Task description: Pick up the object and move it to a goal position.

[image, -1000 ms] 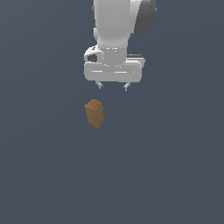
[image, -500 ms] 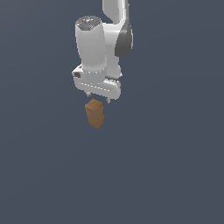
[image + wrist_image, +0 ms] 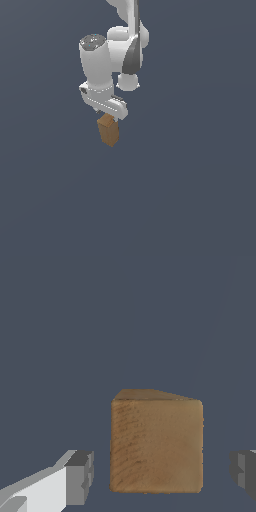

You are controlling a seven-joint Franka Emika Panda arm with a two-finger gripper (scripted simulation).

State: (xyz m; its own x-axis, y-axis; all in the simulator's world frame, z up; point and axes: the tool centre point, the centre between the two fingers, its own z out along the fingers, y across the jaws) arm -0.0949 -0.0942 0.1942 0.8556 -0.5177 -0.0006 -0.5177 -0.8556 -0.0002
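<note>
Surface: a plain, flat, dark slate-grey ground (image 3: pixel 190 190) fills both views; no edges, walls or other furnishings can be made out, and it spreads out below and all around the gripper.
Arm: the white Panda arm (image 3: pixel 107 55) comes in from the upper edge of the exterior view, bends at a rounded joint with a dark grey band, and turns its last link straight down, so the hand points at the ground.
Arm pose: the wrist flange sits level above the hand, and the hand is turned at a slant as the exterior view sees it, its lower end toward the exterior view's right.
Gripper: the gripper (image 3: pixel 162 473) is spread wide, holding nothing; in the wrist view its dark grey fingertips (image 3: pixel 80 476) stand on either side of the block with a clear gap of grey ground between each pad and the wood.
Block place: the tan-brown wooden block (image 3: pixel 108 129) stands directly under the hand, between the two fingers, touched by neither; in the exterior view its top sits just below the hand's underside.
Block axis: its long axis runs up and down, in line with the hand's downward reach; it stands on its small end, about upright.
Block facing: in the wrist view its small top end is square to the camera, the flanks facing the two pads.
</note>
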